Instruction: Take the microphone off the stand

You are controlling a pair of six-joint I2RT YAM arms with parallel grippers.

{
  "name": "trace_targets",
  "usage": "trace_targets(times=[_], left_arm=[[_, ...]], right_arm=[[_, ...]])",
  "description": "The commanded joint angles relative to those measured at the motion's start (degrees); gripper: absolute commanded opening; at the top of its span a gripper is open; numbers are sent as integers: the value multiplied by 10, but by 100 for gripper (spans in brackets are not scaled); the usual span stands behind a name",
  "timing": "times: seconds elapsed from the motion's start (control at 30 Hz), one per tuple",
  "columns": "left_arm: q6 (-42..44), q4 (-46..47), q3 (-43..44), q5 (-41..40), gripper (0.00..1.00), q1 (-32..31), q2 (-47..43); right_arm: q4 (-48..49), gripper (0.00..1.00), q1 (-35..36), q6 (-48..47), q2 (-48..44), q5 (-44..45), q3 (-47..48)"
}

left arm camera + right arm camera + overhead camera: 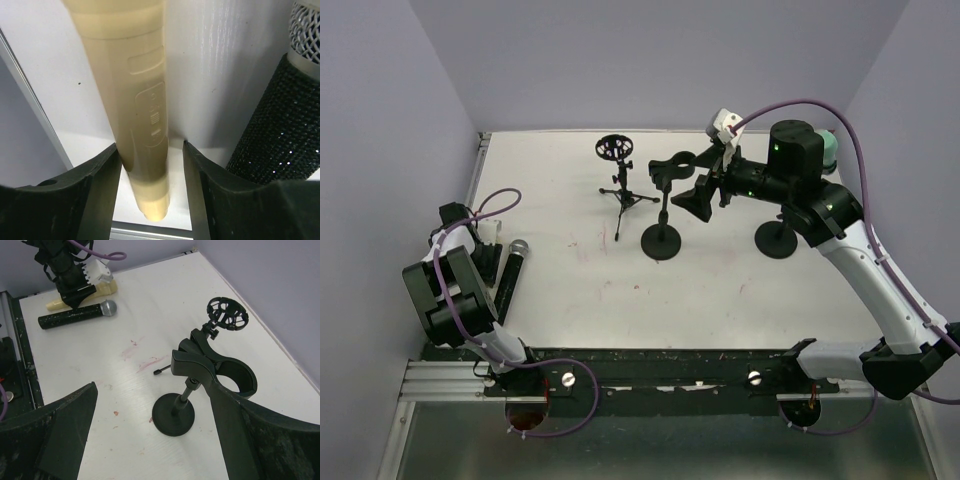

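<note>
Your left gripper (150, 150), jaws apart, straddles the cream plastic microphone (132, 100) lying at the white table's (740, 290) left edge beside a black glittery microphone (275, 130). Your right gripper (705, 190) gapes near the black round-based stand (215, 367).

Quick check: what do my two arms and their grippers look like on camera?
Both arms have black joints; the right arm shows white links, the left arm looks mostly black. A purple cable loops along each. The left gripper and right gripper have matte black wedge-shaped fingers.
</note>
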Motion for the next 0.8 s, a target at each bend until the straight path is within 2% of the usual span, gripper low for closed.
trace_targets(times=[0.0,0.3,0.57,0.77], left_arm=[[-8,4,4,-14,59,4,12],[-5,-1,1,-9,60,5,-5],[-20,-13,12,0,64,5,-48],[-34,-66,60,20,65,5,-89]], right_arm=[[-15,100,2,-8,4,-6,12],[-14,100,2,-9,3,-6,5],[-16,100,2,-5,4,-2,3],[-14,100,2,-6,4,3,-2]])
